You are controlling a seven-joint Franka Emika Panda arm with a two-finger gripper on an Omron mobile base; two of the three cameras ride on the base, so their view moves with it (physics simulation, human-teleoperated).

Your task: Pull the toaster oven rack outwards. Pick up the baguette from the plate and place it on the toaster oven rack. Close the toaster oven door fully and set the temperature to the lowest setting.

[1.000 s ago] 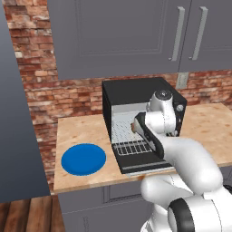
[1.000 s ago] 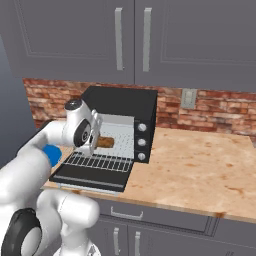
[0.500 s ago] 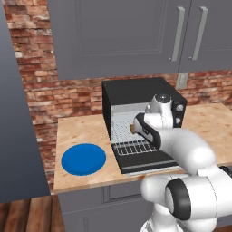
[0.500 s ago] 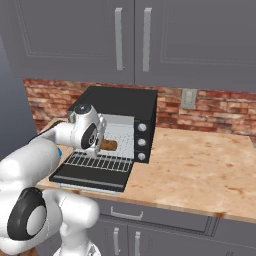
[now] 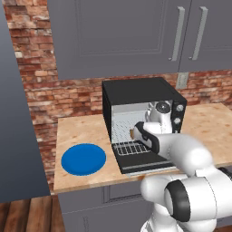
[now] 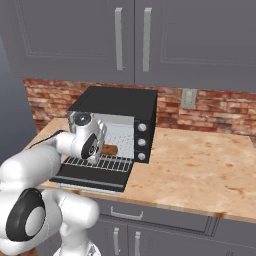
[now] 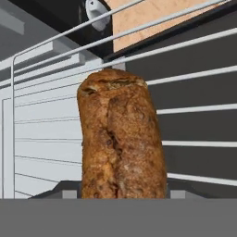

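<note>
The arm reached into the open toaster oven (image 5: 140, 97), and the baguette (image 7: 121, 139) stood out from the fingers, gripped around its middle, the fingers half-closed on it; in the hand view it hung over the wires of the toaster oven rack (image 7: 194, 109), though whether it touched them I could not tell; from the right base view the baguette (image 6: 110, 149) showed just past the wrist, above the rack (image 6: 107, 162), which was drawn out over the dropped toaster oven door (image 6: 90, 176); the blue plate (image 5: 84, 159) sat bare on the surface (image 5: 79, 133) to the left, well apart. To my eye the placing was the step in hand; doing it well meant lowering the bread until it lay flat across several wires, lengthwise along the rack, then opening the fingers and backing straight out; it should sit far enough in that the door could shut without catching it.
</note>
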